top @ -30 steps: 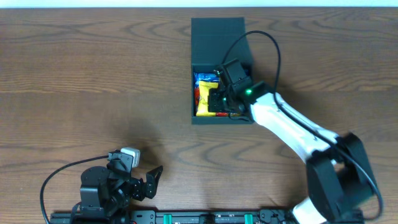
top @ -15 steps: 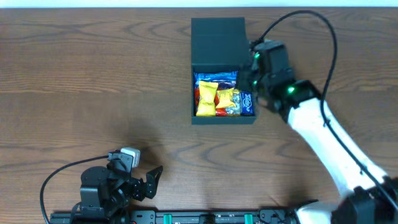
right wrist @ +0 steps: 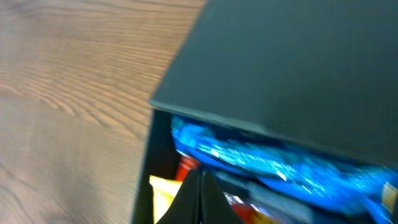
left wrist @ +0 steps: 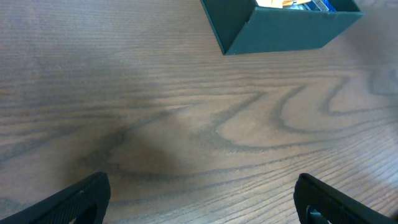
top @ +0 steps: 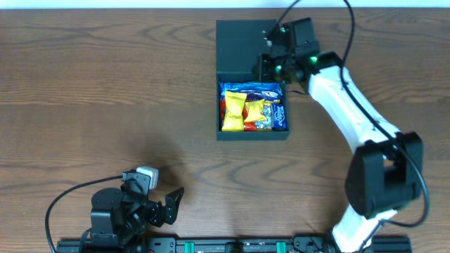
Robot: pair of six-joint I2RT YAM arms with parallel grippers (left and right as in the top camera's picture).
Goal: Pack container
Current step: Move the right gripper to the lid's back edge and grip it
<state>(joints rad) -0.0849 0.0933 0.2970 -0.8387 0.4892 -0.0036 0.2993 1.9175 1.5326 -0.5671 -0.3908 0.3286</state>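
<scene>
- Brown wood-grain table (top: pixel 105 84) fills every view. Its far edge shows as a pale strip just behind the lid (top: pixel 242 43), and a black rail (top: pixel 232 246) runs along the near edge.
- Open room: the whole left half of the wood is bare, and a broad bare band lies between the container (top: pixel 219 105) and the rail.
- To the right of the container, the white right arm (top: pixel 344 98) slants across the space from the near right.
- At the far centre of the table sits the container, well apart from the left gripper (top: pixel 172 200) at the near left.
- With the lid open, the container's long axis runs near to far: tray toward the robot, hinge on the far side, lid lying back toward the far edge. The opening faces up.
- Yellow, blue and red packets (top: pixel 252 109) crowd the tray.
- The right gripper (top: pixel 263 68) is clenched on nothing, its 2 fingers pressed together. Its tips hang over the hinge line at the lid's right part. In the wrist view they point at the blue packet (right wrist: pixel 267 158) under the lid's edge. Whether they touch anything cannot be told.
- The left gripper (left wrist: pixel 202 186) is released, jaws wide over bare wood. The container's corner (left wrist: pixel 280 34) stands well ahead of it.
</scene>
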